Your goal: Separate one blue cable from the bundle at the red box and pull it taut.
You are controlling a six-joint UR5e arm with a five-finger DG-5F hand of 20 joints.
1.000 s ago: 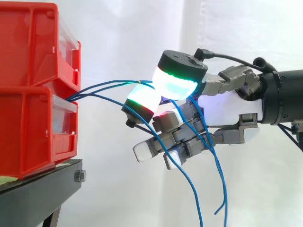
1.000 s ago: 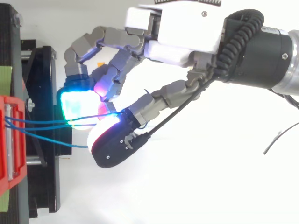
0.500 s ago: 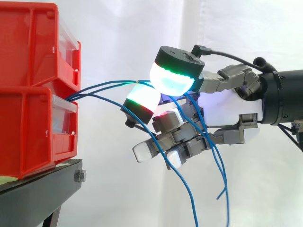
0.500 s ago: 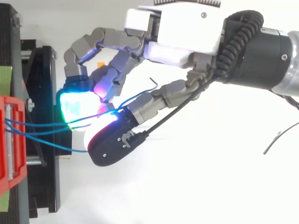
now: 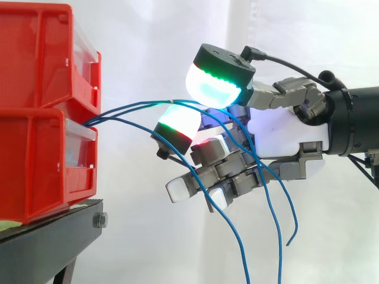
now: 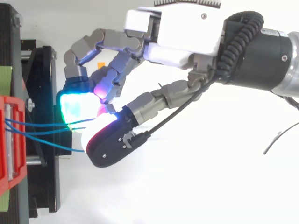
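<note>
Several thin blue cables [image 5: 130, 107] leave the lower red bin [image 5: 35, 171] and run right to my hand [image 5: 284, 139]. They pass through the gap between the raised thumb pad [image 5: 214, 83], glowing green and cyan, and a fingertip pad [image 5: 177, 121] below it. The two pads stand apart, so no cable is pinched. Past the pads the cables cross the loosely bent lower fingers and hang down, loose ends low at the right. In the top view the cables [image 6: 37, 126] run from the bin's front [image 6: 11, 135] over one glowing pad and under the other, and the hand [image 6: 182, 32] comes in from the right.
A second red bin [image 5: 35, 59] sits stacked on the lower one. Both rest on a black stand [image 5: 53, 236] at the left. A white curtain hangs behind, with open air below and right of the hand.
The thumb pad has lifted up and away from the fingertip pad, widening the gap. The hanging cables have swung, and one loose end has moved up and to the right.
</note>
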